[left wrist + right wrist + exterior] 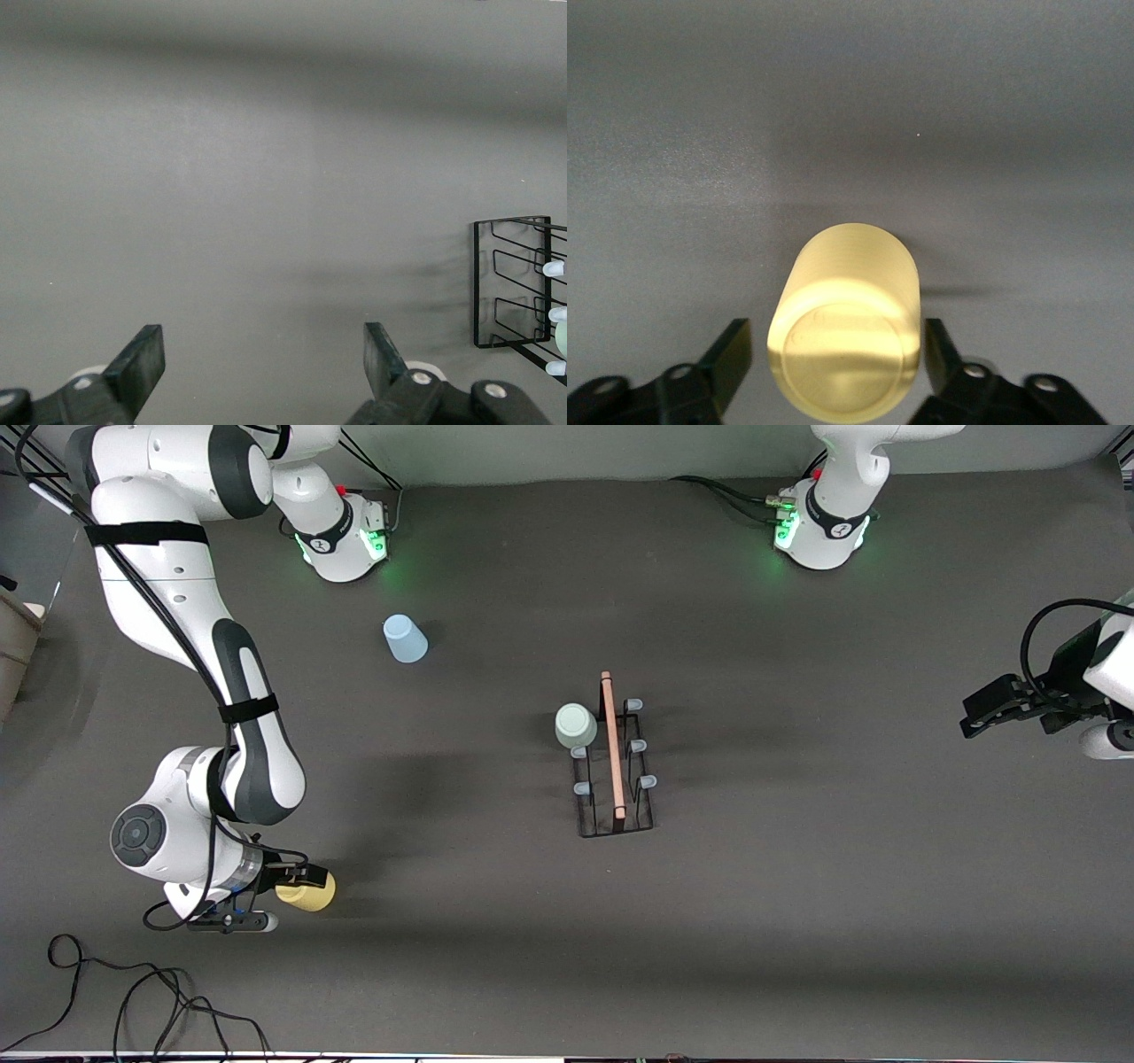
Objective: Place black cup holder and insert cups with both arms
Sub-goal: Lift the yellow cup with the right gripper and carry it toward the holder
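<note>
the black cup holder point(615, 779) stands upright near the middle of the dark grey bench point(797, 921), its light wooden rod handle point(612, 746) running along the top and pale-blue-tipped pegs point(648, 781) sticking out on both sides. a pale green cup point(576, 725) sits upside down on one peg, on the side toward the right arm's end of the bench and at the end of the rack farther from the front camera.

a light blue cup point(405, 638) lies on the bench, farther from the front camera than the rack and near the right arm's base.

the yellow cup point(307, 891) stands upside down, nearer to the front camera than the rack and well toward the right arm's end. the right pincer point(291, 886) is down at this cup with one finger point(725, 359) on each side of it; in the right wrist view the fingers sit just beside the cup's walls, and whether they press on it yet cannot be told.

the left pincer point(974, 722) waits over the left arm's end of the bench, well apart from the rack, its fingers point(142, 359) spread wide with nothing between them.
</note>
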Robot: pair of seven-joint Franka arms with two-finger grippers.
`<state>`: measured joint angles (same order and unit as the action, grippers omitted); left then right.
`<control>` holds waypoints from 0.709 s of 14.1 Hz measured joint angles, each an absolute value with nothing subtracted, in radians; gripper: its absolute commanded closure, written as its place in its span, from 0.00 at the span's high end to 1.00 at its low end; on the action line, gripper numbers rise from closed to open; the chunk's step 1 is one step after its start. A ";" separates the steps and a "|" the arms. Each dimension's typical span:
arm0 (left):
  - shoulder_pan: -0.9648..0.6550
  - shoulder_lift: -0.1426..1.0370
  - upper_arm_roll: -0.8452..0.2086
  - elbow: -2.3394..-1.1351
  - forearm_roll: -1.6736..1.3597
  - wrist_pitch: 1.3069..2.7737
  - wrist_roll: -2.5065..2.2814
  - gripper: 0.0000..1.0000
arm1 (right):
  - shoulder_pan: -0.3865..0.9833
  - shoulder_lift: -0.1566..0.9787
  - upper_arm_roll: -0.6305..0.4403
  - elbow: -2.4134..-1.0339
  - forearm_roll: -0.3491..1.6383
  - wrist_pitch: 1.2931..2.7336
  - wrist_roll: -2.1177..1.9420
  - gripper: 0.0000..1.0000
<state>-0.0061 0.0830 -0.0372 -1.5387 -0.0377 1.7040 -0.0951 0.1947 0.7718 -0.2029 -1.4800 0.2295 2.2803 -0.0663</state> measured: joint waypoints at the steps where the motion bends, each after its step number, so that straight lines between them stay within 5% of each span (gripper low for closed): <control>1: -0.006 0.083 -0.037 -1.536 -0.038 1.704 -0.095 1.00 | 0.195 0.772 -0.203 -1.479 0.230 2.281 -0.066 0.00; 5: -0.006 0.083 -0.037 -1.535 -0.038 1.703 -0.095 1.00 | 0.197 0.755 -0.203 -1.451 0.230 2.265 -0.065 0.00; 10: -0.006 0.083 -0.038 -1.535 -0.027 1.702 -0.095 1.00 | 0.223 0.592 -0.199 -1.350 0.135 1.923 0.110 0.00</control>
